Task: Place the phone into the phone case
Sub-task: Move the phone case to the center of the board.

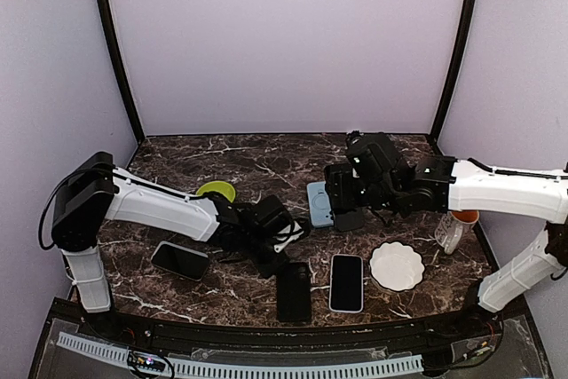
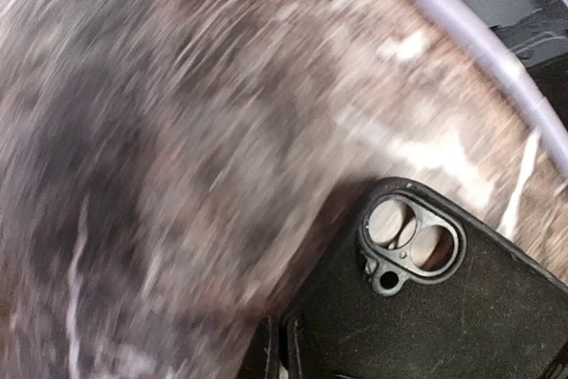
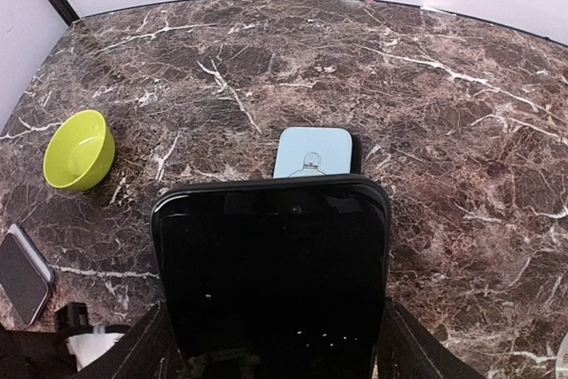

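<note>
Right end effector (image 3: 271, 352) clamps phone (image 3: 271, 264); black case (image 1: 294, 292) lies near table (image 1: 266, 157) edge.

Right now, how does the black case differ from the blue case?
The black case is dark and lies near the front edge, by the left tool; the blue case is pale and lies farther back, partly hidden by the phone in the right tool. Both lie flat on the table.

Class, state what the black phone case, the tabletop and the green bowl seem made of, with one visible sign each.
Black phone case: likely matte rubber or plastic; dull, scratched surface. Tabletop: polished marble or marble-look laminate; white veins on brown. Green bowl: probably glossy plastic; even colour, sheen.
</note>
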Available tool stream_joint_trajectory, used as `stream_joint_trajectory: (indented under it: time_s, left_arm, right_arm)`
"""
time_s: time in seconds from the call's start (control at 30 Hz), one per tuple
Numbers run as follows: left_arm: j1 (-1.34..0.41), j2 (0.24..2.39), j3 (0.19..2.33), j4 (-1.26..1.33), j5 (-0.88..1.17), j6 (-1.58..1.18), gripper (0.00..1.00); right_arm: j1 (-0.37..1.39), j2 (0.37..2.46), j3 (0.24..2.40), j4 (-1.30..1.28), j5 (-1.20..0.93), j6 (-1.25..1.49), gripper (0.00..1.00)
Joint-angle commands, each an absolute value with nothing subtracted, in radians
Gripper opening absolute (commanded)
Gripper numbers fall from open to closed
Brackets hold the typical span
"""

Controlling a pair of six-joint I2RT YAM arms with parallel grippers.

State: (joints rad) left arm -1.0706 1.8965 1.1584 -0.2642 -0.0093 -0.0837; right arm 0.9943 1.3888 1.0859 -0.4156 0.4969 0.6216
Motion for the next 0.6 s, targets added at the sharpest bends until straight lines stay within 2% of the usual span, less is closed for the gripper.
stream_joint_trajectory:
  time_s: [0.0, 0.3, 0.57]
  left_arm:
    - [-1.071, 1.784, 1.076, -0.378, -0.23, -0.258, 0.0]
    - [-1.083, 1.781, 1.082, -0.413, -0.432, -0.436, 0.0]
    - [-1.104, 1.84, 1.144, -0.396, -0.431, -0.499, 0.0]
  right_arm:
    - [1.029, 1.417, 1.115, -0.361, 0.553, 0.669, 0.09]
    - [1.076, 1.471, 1.174, -0.372, 0.626, 0.701, 0.07]
    - [1.086, 1.456, 1.181, -0.409, 0.649, 0.708, 0.07]
